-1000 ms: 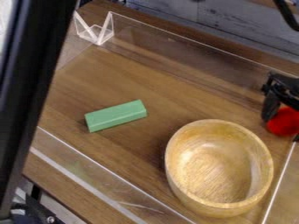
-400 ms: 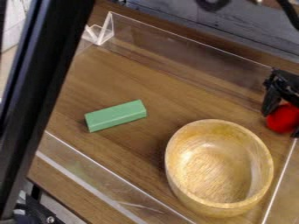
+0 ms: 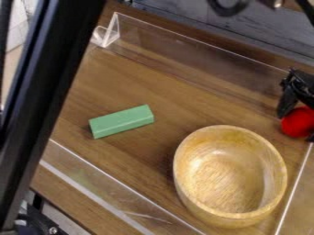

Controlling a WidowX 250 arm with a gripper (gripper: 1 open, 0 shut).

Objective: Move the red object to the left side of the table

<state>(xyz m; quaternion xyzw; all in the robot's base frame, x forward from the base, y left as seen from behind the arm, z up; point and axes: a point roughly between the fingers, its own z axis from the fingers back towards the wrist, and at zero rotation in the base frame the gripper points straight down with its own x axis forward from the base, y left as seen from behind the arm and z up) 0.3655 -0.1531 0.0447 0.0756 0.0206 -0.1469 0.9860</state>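
- Right now the gripper [image 3: 297,103] sits at the far right edge of the view, black, pointing down, partly cut off by the frame.
- Jaws spread wide, standing around the top of the red object [image 3: 298,122]; no closed grip visible, contact can't be told.
- Red object: small, rounded, on the tabletop [image 3: 185,87] at the right edge, just beside the upper right of the wooden bowl [image 3: 230,176].
- Wooden bowl upright, empty, pale inside, low right of the tabletop, near the front clear wall.
- Green rectangular block [image 3: 121,120] lies flat near the middle-left, well apart from the bowl and the red object.
- Clear plastic walls [image 3: 196,50] border the tabletop; a small clear bracket [image 3: 108,32] stands at the far left corner.
- Dark blurred bar [image 3: 43,101] crosses the left side of the view, close to the camera.
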